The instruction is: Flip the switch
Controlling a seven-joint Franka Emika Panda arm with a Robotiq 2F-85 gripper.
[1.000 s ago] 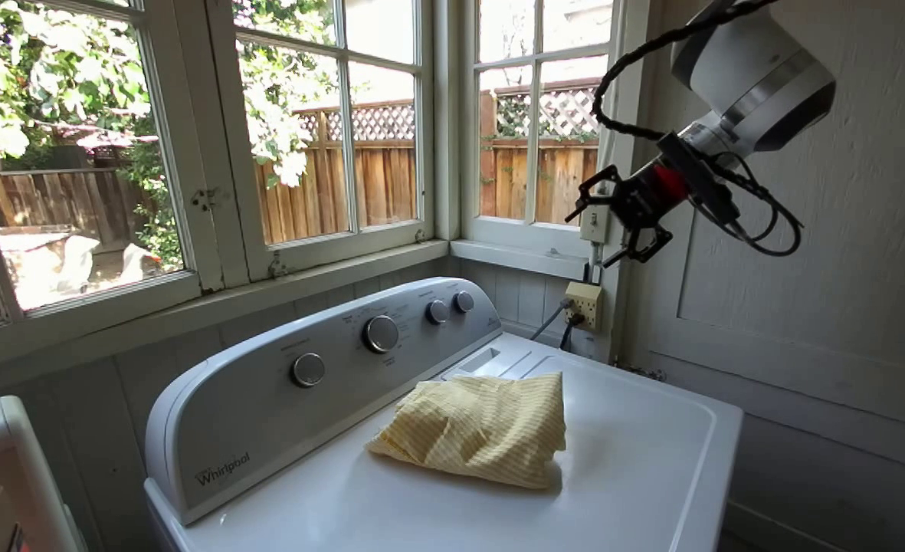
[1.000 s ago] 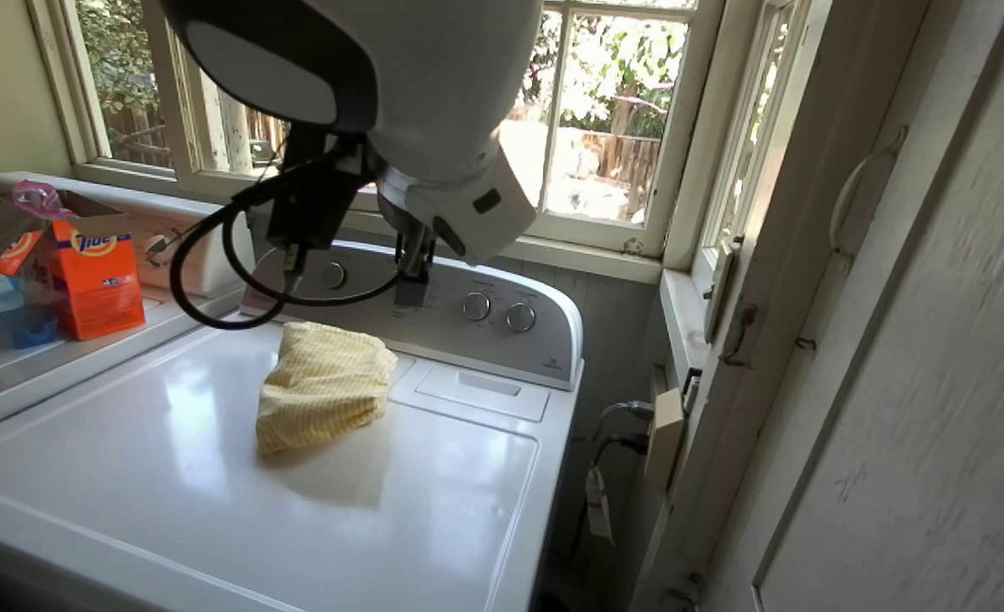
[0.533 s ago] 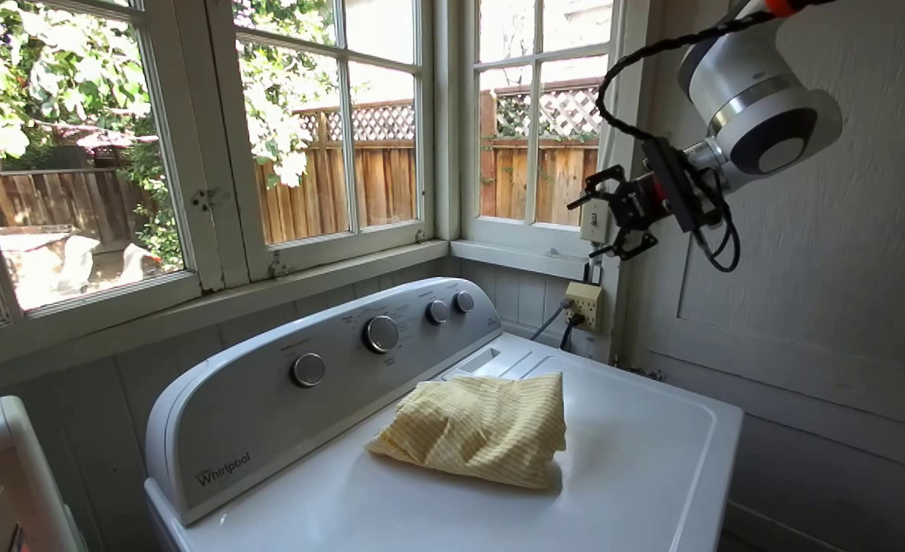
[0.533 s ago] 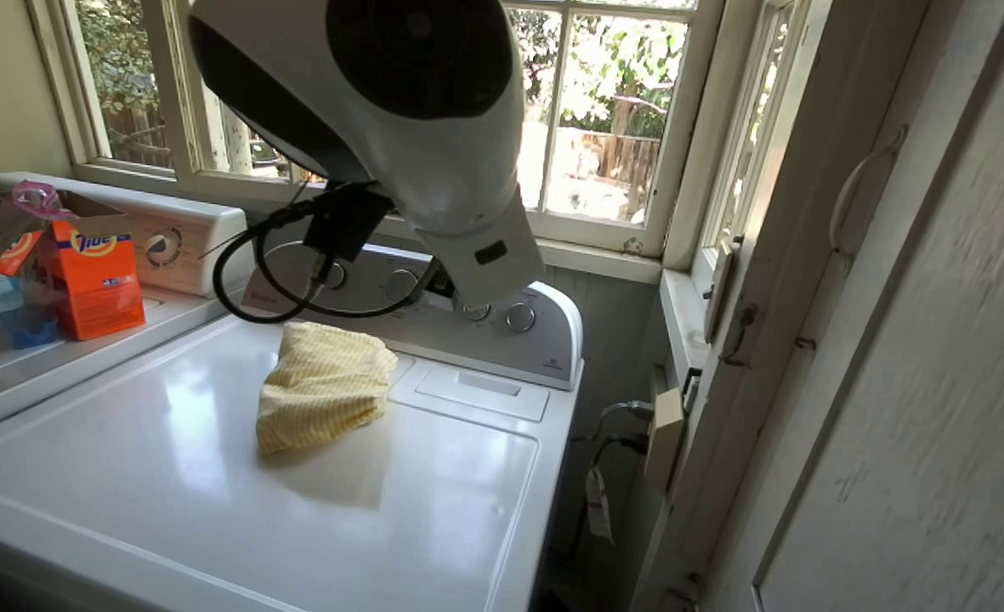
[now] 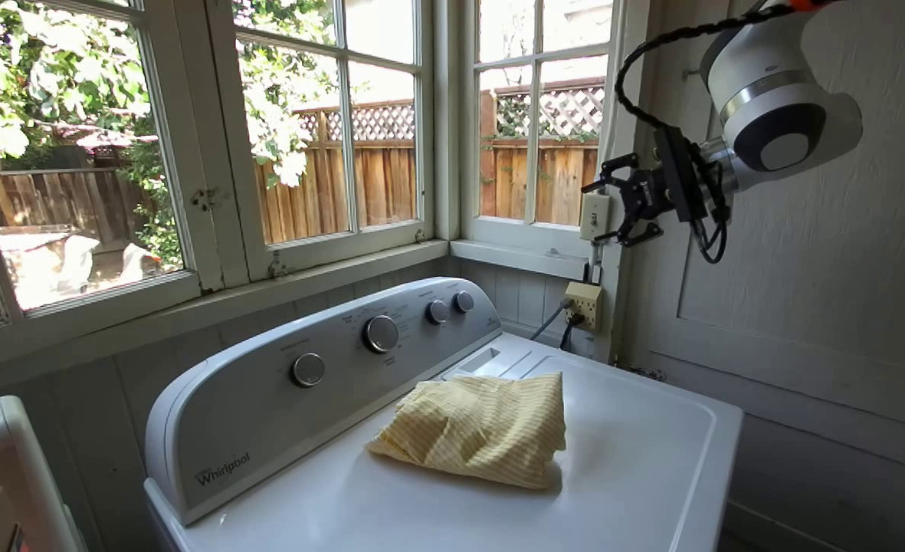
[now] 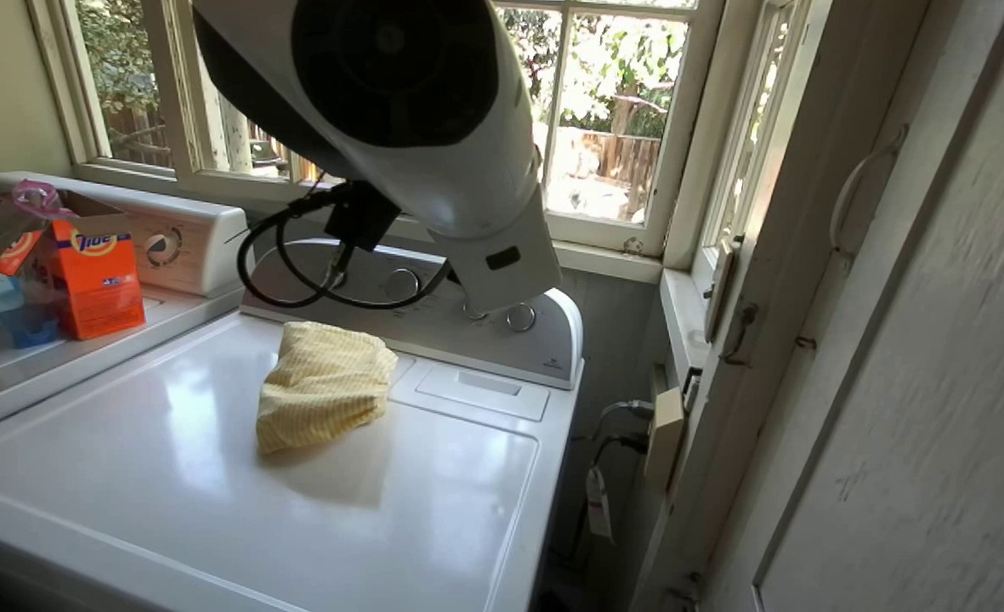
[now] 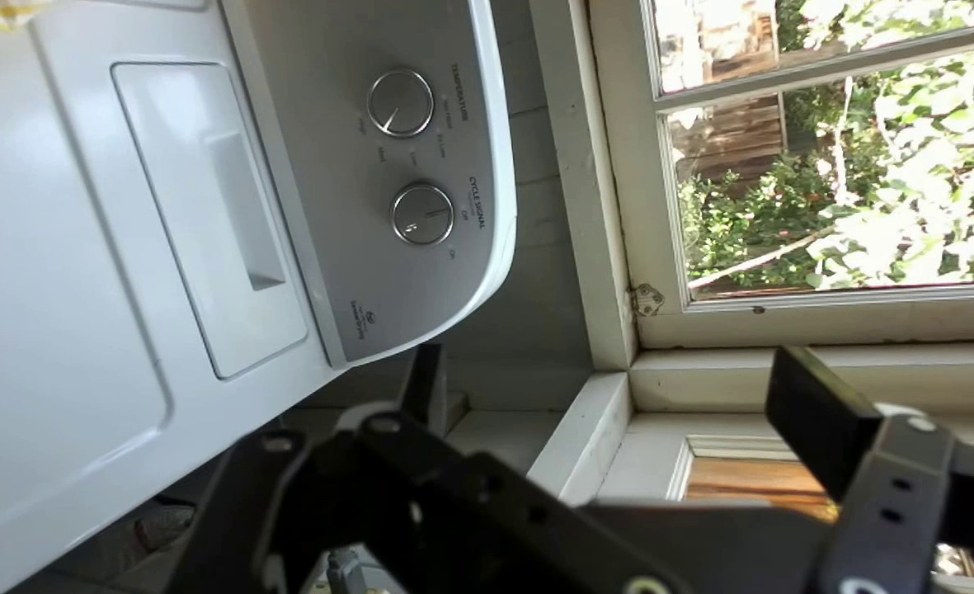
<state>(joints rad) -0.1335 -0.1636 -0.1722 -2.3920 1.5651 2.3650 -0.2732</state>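
Observation:
The switch is a small off-white upright plate on the window frame post, above the yellowish outlet. It shows nearly edge-on in an exterior view. I do not see it in the wrist view. My gripper is open and empty, its black fingers spread one above the other. In that exterior view they appear around the switch plate, but depth is hard to judge. In the wrist view the gripper faces the window corner with nothing between its fingers. The arm hides the gripper in an exterior view, where it stands left of the switch.
A white washer with a dial panel stands below, with a yellow striped cloth on top. The outlet has plugged cords. A window sill and a panelled door flank the switch. An orange box stands left.
The arm's wrist has rotated and shifted. In an exterior view the gripper has moved a little right and up, uncovering more of the switch plate. The fingers have stayed open.

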